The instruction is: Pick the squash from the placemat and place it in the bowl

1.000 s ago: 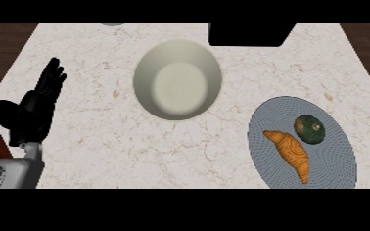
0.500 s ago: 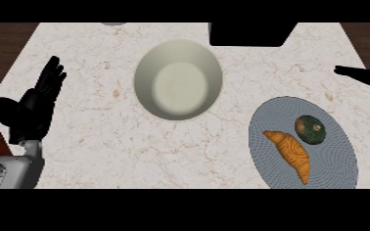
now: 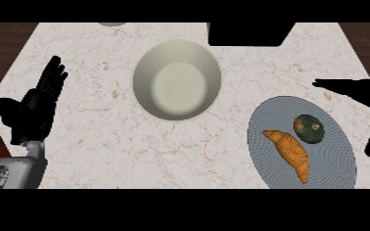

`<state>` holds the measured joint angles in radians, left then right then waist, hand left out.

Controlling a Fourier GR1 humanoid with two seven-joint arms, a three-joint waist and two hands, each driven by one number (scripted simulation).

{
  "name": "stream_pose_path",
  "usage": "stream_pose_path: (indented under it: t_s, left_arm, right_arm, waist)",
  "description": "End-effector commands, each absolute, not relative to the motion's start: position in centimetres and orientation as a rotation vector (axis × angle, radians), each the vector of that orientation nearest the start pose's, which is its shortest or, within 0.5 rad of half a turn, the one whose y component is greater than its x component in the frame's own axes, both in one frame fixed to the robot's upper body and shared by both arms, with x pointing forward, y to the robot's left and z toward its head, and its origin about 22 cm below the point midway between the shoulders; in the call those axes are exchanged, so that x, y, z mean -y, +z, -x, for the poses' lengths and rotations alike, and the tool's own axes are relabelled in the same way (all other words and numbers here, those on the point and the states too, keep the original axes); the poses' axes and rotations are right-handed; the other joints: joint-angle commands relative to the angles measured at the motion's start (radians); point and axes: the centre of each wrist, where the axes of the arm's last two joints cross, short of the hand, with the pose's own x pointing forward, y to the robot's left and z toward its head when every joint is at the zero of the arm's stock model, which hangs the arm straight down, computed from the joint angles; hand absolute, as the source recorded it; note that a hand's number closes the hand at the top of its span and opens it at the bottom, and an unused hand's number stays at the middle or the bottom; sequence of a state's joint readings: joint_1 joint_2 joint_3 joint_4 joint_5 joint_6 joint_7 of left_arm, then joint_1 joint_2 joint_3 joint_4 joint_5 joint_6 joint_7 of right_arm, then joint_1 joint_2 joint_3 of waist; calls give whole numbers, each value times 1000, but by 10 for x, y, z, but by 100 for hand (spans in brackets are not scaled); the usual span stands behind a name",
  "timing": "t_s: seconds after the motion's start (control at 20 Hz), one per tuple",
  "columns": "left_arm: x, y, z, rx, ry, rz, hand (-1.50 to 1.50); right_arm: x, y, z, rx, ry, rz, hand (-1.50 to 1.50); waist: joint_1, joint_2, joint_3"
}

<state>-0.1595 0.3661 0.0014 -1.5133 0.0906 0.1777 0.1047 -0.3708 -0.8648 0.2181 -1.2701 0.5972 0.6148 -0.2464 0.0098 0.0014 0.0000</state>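
At the view's R edge, the fingers (image 3: 325,83) of the right hand (image 3: 348,87) show as a straight dark taper pointing inward, stretched out rather than curled, w/ nothing between them. One sec. ago this hand was absent from view. Half a sec. ago only a tip showed at the edge. It now projects clearly over the counter (image 3: 94,156), just past the far rim of the placemat (image 3: 332,171). Judged: approach phase begun, no contact yet. Squash (image 3: 309,128), dark green, sits unmoved on the placemat's upper R part, near but apart from the fingers, w/ a croissant (image 3: 289,155) lying just beside it toward the mat's middle. Bowl (image 3: 147,73) stands well apart to the L, nothing in it, position unchanged. Left hand (image 3: 37,108) rests at the L edge, its fingers up and apart, holding nothing, same as before. Next req., in my assessment: right hand must draw back toward the robot and down onto the squash w/o disturbing the croissant, then carry across to the bowl. Task barely started; pick and place both outstanding.
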Motion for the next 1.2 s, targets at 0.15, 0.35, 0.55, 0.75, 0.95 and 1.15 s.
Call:
stream_pose_path:
  t_s: [0.15,0.35,0.55,0.75,0.95,1.15]
  left_arm:
    - [-307,56,-280,1576,-85,-339,0]
    - [-326,63,-263,1566,-66,-331,0]
    - [-316,50,-277,1571,-69,-318,0]
    - [-311,64,-277,1569,-64,-334,0]
    - [-295,47,-268,1560,-75,-327,0]
    - [-312,56,-283,1560,-51,-308,0]
  right_arm:
    - [358,113,-321,1113,1599,650,-150]
    - [357,86,-303,1125,1584,644,-150]
    - [357,68,-318,1055,1612,575,-150]
    - [350,66,-297,1018,1621,568,-150]
    - [342,49,-299,1010,1602,580,-150]
    - [357,44,-294,1036,1595,587,-150]
  waist:
    - [-8,-2,0]
    - [-7,-3,0]
    - [-5,0,0]
    - [-11,-2,0]
    - [-9,-2,0]
    - [-11,-2,0]
